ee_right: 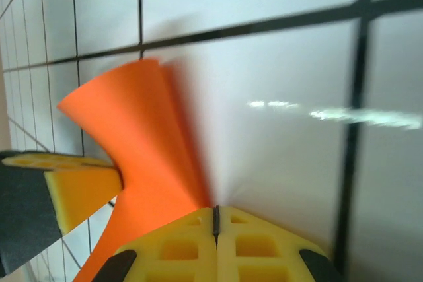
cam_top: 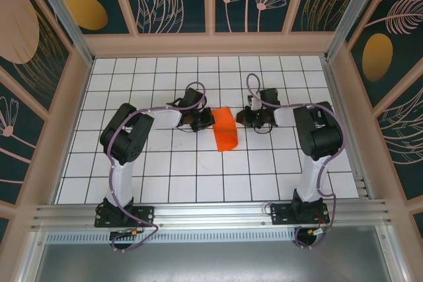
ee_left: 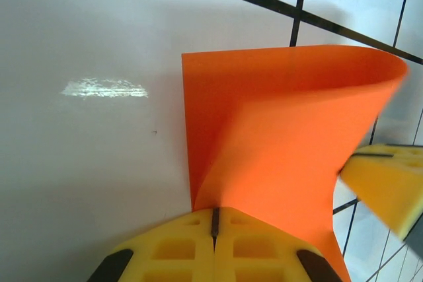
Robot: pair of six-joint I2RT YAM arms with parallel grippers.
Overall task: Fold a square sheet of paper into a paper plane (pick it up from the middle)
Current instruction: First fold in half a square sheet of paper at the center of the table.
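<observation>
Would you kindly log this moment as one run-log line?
left gripper: shut on square sheet of paper | right gripper: shut on same sheet | sheet: curled between them

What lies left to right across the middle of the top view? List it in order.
Left arm → left pincer → orange paper → right pincer → right arm.
</observation>
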